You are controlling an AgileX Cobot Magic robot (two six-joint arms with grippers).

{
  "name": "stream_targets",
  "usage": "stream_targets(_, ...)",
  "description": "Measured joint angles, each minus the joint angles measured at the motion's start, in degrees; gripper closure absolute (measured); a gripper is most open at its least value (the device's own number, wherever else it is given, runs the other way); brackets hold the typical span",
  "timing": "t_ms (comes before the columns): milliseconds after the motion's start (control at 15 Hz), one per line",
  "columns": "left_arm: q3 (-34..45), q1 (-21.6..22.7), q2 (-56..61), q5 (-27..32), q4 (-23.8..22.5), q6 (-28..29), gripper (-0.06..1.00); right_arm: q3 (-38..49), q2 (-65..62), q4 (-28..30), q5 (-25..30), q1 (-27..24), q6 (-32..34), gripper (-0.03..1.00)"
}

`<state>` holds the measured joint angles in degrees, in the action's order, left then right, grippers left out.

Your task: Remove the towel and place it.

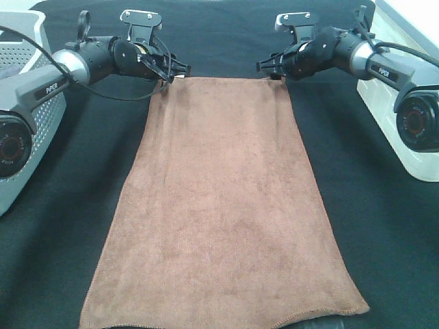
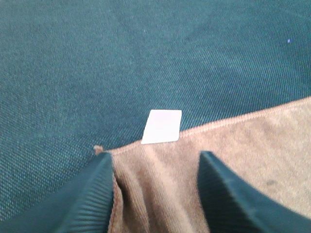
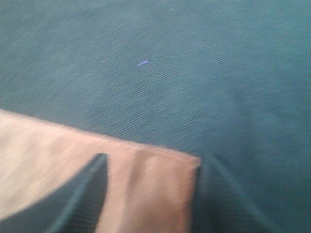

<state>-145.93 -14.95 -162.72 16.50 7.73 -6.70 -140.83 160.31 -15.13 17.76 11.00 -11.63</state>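
Observation:
The brown towel [image 1: 219, 205] lies spread flat on the black table cloth [image 1: 55, 240], one short edge at the far side and the other at the near edge. My left gripper [image 1: 171, 74] is at its far left corner. In the left wrist view the fingers [image 2: 97, 189] straddle that corner [image 2: 155, 158], apart, with the towel [image 2: 252, 155] slightly bunched between them and the white tag [image 2: 163, 126] just ahead. My right gripper [image 1: 273, 72] is at the far right corner. Its fingers [image 3: 82, 194] also stand apart around the towel corner [image 3: 150, 184].
A grey perforated basket [image 1: 20, 62] stands at the far left. A white bin [image 1: 405, 137] stands at the right edge. The black cloth covers the whole table around the towel.

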Motion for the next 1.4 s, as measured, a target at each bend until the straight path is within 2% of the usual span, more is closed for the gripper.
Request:
stream_targets(667,-0.3,1.2,-4.5,-0.9,-1.4,0.1,0.42,0.0,0.0,-0.1,1.7,-0.6,0.0,0.35)
stream_targets(800,-0.3,1.4,-4.5,-0.9,-3.0,0.2,0.42,0.0,0.0,-0.2,2.1,-1.0,0.0,0.35)
stream_targets(1067,-0.4,3.2,-4.5,0.0,-4.5,4.6,0.42,0.0,0.0,-0.4,3.1,-1.8,0.0,0.35)
stream_targets(1400,-0.3,3.3,-3.3,1.7,-4.3,5.0,0.42,0.0,0.0,-0.7,3.1,-1.8,0.0,0.35)
